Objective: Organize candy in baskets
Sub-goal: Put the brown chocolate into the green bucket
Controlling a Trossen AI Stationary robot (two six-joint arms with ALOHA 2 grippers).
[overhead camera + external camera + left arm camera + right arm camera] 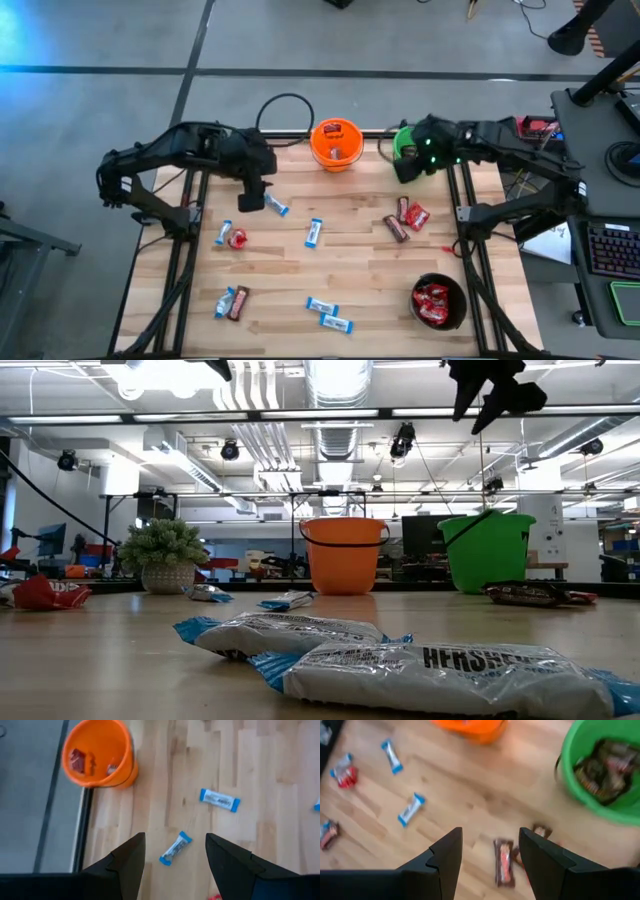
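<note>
Potted plant (165, 555) sits at the table's far edge. Left gripper (175, 851) hangs open over a blue bar (175, 848) near the orange basket (97, 752). Right gripper (490, 850) hangs open, empty, beside the green basket (602, 767), brown bar (504, 861) below.

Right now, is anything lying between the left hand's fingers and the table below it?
Yes. In the left wrist view, one blue-and-white bar lies on the table in the gap of the open left hand; nothing else there.
</note>
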